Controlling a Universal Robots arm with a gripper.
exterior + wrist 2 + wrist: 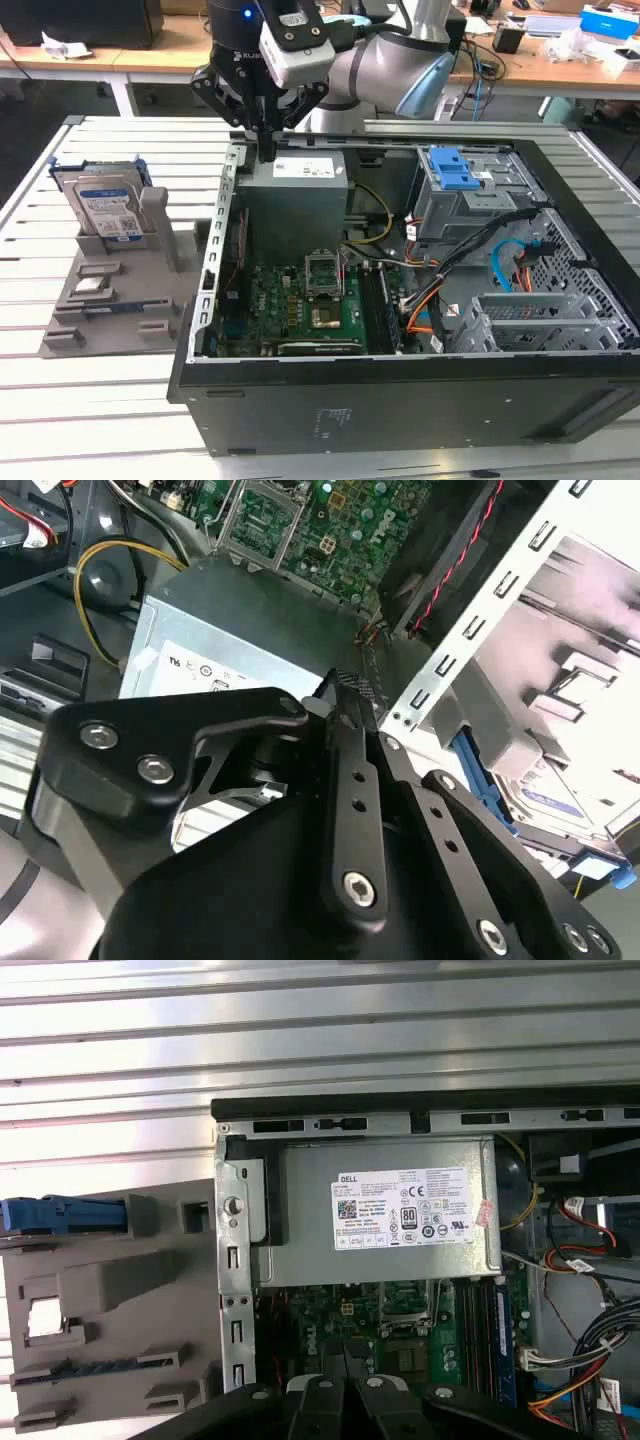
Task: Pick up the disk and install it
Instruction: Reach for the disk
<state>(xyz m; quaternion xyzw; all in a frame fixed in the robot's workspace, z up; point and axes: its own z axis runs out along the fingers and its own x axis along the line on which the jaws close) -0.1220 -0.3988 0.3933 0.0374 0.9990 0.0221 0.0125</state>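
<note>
I'm hovering my end effector (268, 152), fingers pressed together on nothing, by the white-stickered grey box (297, 195). One blue-labelled disk (107, 208) is standing in a grey holder (110, 300).

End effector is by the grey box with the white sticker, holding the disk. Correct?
No. The end effector holds nothing: the exterior view shows the disk standing in a grey holder outside the case. The end effector is by the grey box.

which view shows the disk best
Exterior view: the disk stands upright in its grey holder, label showing. Second wrist view catches part behind the end effector; first wrist view, its blue edge.
</note>
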